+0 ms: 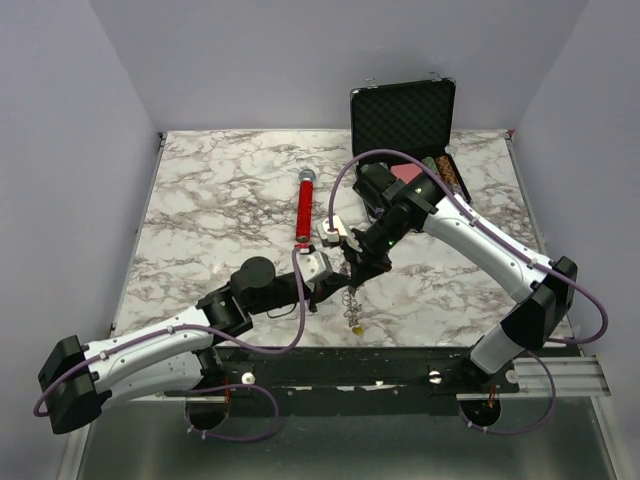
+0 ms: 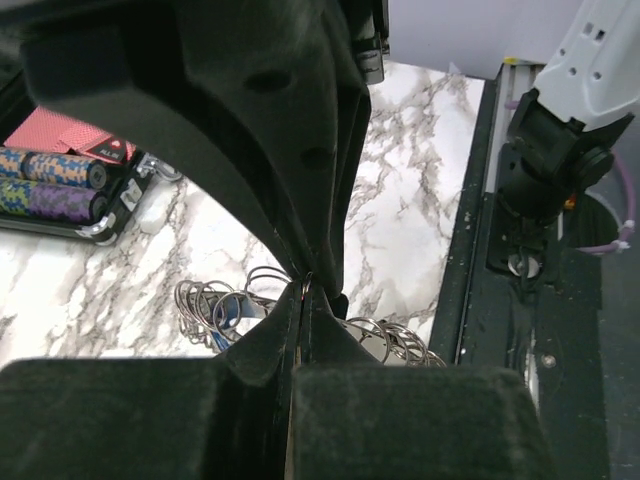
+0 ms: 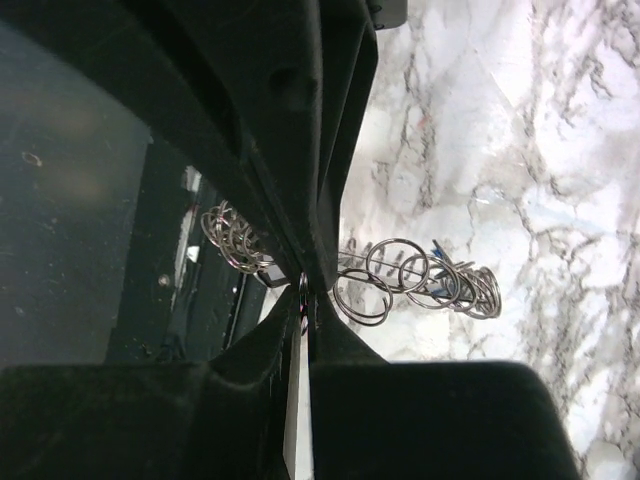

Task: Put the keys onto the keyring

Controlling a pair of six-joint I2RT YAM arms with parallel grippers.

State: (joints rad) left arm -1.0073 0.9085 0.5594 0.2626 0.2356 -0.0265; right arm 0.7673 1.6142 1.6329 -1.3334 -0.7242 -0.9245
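Keyring (image 3: pixel 462 290) is at the near middle of the surface (image 1: pixel 220 200), right between both claws: left claw (image 2: pixel 305 290) clenched on one ring, right claw (image 3: pixel 303 295) pinching a ring too, loops spilling out either side.

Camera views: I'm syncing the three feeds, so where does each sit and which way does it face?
Top external: above and behind, looking down on the table; the left arm and right arm show.
Left wrist: on the left gripper, looking past its shut jaws at the keyring.
Right wrist: on the right gripper, likewise facing the keyring.
Shared: both wrist views show the pinched keyring.
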